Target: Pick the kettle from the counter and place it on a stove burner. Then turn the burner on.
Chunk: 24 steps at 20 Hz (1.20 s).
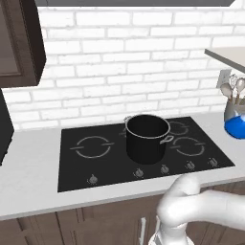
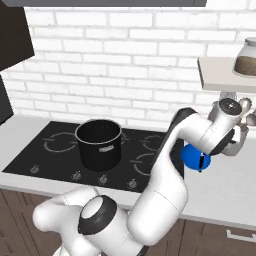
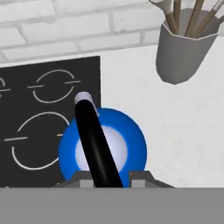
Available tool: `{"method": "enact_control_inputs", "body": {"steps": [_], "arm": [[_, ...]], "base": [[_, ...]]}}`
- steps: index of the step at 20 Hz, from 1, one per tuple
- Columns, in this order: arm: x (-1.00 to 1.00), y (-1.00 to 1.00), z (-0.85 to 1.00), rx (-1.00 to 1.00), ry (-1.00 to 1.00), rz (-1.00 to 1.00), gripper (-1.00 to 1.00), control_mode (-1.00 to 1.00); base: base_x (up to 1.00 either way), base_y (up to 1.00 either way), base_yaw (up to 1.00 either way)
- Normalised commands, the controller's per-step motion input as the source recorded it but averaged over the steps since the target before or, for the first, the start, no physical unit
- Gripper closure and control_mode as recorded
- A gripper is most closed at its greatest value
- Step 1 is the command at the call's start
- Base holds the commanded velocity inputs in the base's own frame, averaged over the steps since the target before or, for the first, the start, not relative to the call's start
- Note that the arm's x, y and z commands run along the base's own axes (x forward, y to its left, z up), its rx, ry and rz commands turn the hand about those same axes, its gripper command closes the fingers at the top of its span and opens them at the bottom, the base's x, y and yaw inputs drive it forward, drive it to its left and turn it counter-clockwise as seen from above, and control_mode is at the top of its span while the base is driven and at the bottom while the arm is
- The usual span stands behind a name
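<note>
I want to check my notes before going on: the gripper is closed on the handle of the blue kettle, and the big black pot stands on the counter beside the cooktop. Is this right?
One thing is wrong. The black pot stands on the cooktop itself, not on the counter, as the left base view shows. The rest holds: in the hand view the gripper is closed on the black handle of the blue kettle.

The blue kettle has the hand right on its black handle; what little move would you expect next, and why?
Probably a short move left over the cooktop, then down onto a burner. The hand looks shut on the kettle's black handle, and the kettle is already held in the air by the cooktop's right edge, near the utensil holder, so it can now go across to a burner.
</note>
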Motion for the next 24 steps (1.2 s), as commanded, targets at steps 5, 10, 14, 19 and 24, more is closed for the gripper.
{"method": "enact_control_inputs", "body": {"steps": [5,10,14,19,24], "arm": [[0.09,1.0,0.01,-0.22,0.07,-0.01,1.0,-1.0],[0.15,1.0,0.0,-0.12,0.16,0.0,1.0,-1.0],[0.44,1.0,0.0,-0.01,0.2,0.0,1.0,-1.0],[0.2,0.49,0.0,0.01,0.05,0.01,1.0,-1.0],[0.4,0.03,-0.15,-0.03,-0.02,0.0,1.0,-1.0]], "base": [[0.0,0.0,0.0],[0.0,0.0,0.0],[0.0,0.0,0.0],[0.0,0.0,0.0],[0.0,0.0,0.0]]}}
